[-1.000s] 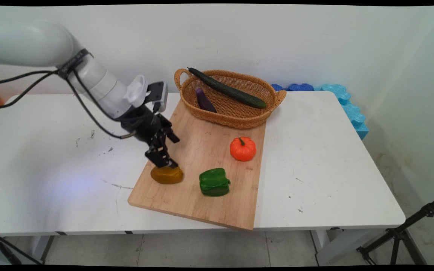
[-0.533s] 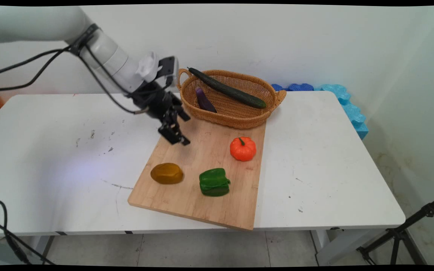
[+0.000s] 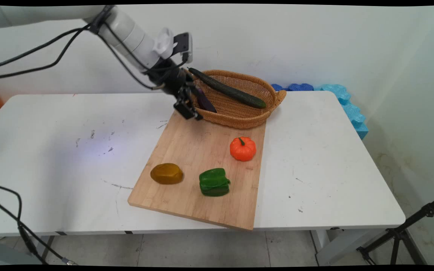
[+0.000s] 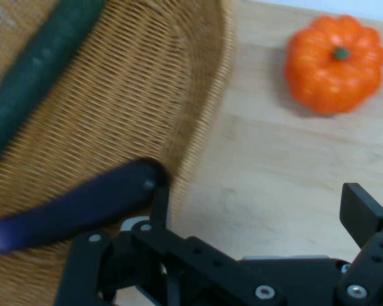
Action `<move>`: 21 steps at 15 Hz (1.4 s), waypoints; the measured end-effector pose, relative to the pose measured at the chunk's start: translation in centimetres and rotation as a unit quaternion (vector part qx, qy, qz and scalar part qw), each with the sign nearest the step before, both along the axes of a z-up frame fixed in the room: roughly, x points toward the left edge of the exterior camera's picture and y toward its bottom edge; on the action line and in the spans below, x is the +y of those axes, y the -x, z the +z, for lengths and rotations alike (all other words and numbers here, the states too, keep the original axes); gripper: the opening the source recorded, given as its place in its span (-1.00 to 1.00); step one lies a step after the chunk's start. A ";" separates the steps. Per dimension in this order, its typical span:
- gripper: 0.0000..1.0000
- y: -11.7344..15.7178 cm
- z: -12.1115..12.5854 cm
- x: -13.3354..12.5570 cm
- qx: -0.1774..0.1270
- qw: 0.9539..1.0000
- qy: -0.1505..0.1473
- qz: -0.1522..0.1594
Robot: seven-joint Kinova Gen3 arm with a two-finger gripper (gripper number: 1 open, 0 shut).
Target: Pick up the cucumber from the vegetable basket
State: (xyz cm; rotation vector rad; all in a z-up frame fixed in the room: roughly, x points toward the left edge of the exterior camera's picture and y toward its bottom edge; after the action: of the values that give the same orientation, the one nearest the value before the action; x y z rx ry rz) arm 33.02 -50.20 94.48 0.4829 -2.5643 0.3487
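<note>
Your pincer [image 3: 189,111] hangs empty, fingers apart, at the near rim of the basket [image 3: 239,119]. Eggplant [image 4: 70,210] just beyond one finger; cucumber [image 4: 32,76] further in. Potato [image 3: 167,173] well behind. Risk: descend here and a finger catches the wicker

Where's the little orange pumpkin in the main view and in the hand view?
Main view: the orange pumpkin sits on the cutting board, just right of centre, in front of the wicker basket.
Hand view: the pumpkin is at the upper right, on the board, right of the basket's rim.
Shared landmark: the wicker basket, holding the cucumber.
</note>
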 end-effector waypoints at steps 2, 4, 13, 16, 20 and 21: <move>1.00 0.3 0.2 -1.9 -0.008 1.000 0.016 -0.004; 1.00 0.7 0.1 -3.9 -0.019 0.999 0.030 -0.010; 1.00 1.7 -2.1 -12.7 -0.078 0.993 0.082 -0.045; 1.00 1.7 -3.0 -14.4 -0.093 0.990 0.090 -0.058; 1.00 1.7 -4.5 -16.8 -0.114 0.985 0.098 -0.081; 1.00 1.7 -4.8 -17.2 -0.117 0.985 0.099 -0.085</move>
State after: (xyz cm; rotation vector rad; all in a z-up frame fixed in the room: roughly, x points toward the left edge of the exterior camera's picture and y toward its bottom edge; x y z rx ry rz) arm 31.28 -67.35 89.68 0.1572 -2.7324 0.6237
